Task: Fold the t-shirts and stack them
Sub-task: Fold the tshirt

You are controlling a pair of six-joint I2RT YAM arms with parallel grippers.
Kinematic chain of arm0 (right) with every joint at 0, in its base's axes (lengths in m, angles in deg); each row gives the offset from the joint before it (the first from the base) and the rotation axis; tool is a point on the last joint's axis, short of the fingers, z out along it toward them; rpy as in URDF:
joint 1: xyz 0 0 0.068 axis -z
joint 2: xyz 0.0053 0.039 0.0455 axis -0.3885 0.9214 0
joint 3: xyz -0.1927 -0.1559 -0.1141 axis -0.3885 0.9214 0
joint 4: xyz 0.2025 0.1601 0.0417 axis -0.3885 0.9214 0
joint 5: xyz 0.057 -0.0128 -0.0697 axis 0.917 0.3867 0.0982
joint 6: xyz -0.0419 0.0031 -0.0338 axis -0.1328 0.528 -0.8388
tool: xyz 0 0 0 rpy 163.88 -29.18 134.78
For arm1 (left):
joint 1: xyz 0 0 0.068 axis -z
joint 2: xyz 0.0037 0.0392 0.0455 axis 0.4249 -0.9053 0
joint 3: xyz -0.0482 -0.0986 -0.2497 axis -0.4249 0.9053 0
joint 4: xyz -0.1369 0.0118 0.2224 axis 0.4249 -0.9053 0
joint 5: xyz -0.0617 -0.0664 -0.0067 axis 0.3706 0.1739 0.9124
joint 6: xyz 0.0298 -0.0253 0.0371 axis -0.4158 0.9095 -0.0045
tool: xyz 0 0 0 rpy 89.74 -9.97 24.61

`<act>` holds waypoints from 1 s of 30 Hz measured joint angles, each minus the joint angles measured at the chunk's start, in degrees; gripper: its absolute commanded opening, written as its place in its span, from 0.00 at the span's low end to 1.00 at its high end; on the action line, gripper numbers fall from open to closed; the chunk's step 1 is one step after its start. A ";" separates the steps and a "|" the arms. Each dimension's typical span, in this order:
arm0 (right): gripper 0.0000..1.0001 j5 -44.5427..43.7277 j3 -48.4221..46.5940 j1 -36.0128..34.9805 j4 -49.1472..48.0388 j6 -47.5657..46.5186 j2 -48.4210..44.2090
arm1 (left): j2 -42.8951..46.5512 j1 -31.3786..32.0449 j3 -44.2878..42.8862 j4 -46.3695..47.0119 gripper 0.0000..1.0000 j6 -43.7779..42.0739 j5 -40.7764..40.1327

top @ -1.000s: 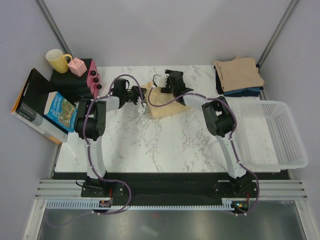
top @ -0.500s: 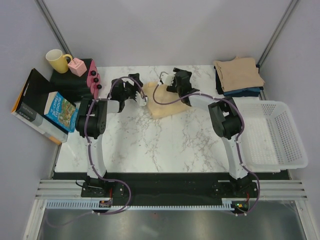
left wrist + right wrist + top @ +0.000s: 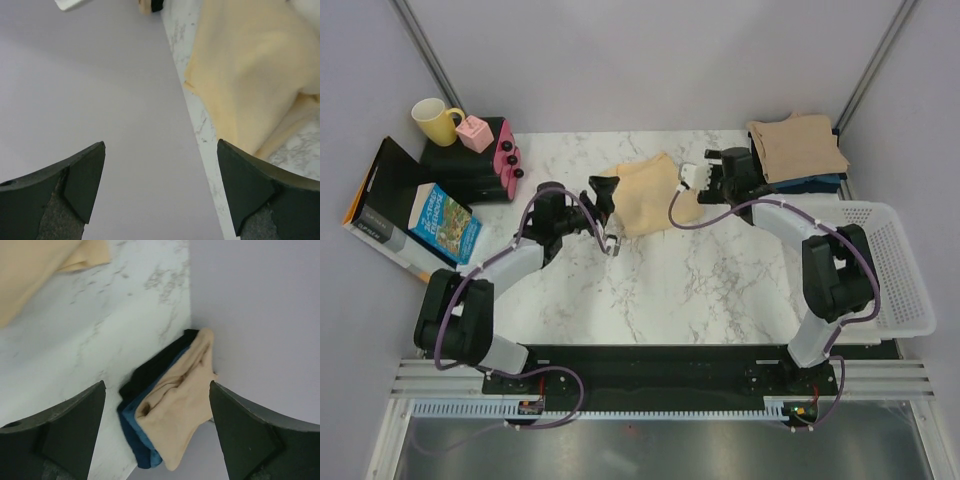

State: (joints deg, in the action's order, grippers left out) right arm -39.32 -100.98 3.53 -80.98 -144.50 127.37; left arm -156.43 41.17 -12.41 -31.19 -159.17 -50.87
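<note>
Top external — cream t-shirt (image 3: 645,192) lies between open fingers (image 3: 604,187).

The left arm (image 3: 505,265) stretches forward and inward while the right arm (image 3: 785,215) bends across from the other side, the left gripper (image 3: 607,213) and right gripper (image 3: 703,172) both spread wide, gripping nothing.

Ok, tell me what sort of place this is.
Probably a robotics lab test cell: two arms bolted to a rail beside a marble-patterned table, plain grey partition walls, staged t-shirts and basket.
</note>
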 measured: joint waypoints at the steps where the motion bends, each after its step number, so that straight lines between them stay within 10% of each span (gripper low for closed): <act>1: 0.91 1.20 2.01 0.13 1.31 -1.44 -1.11 | 1.73 0.79 0.74 -2.75 0.99 -0.70 0.70; 7: 0.82 8.04 10.60 0.04 8.17 -7.32 -2.60 | 5.86 6.12 8.04 -14.82 0.95 -4.81 2.60; 9: 0.64 9.84 11.45 -0.04 9.75 -8.11 -2.60 | 4.66 7.37 8.79 -17.53 0.83 -5.27 2.60; 12: 0.13 11.52 10.67 -0.07 10.80 -6.75 -2.54 | 1.55 8.61 7.65 -18.99 0.49 -4.70 2.56; 14: 0.00 12.02 8.74 -0.07 11.50 -4.52 -2.16 | -1.05 9.22 5.20 -19.50 0.06 -2.29 2.21; 15: 0.00 12.22 7.06 -0.04 11.85 -2.58 -1.73 | -2.43 9.53 3.28 -19.43 0.02 -0.22 1.99; 30: 0.00 11.67 -12.57 -0.81 5.90 15.80 13.62 | -15.23 12.31 -10.10 -0.83 0.02 22.25 -5.75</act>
State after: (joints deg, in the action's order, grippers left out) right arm -27.65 -113.54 2.72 -75.08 -128.70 140.99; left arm -171.66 53.48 -22.51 -32.02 -136.92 -56.62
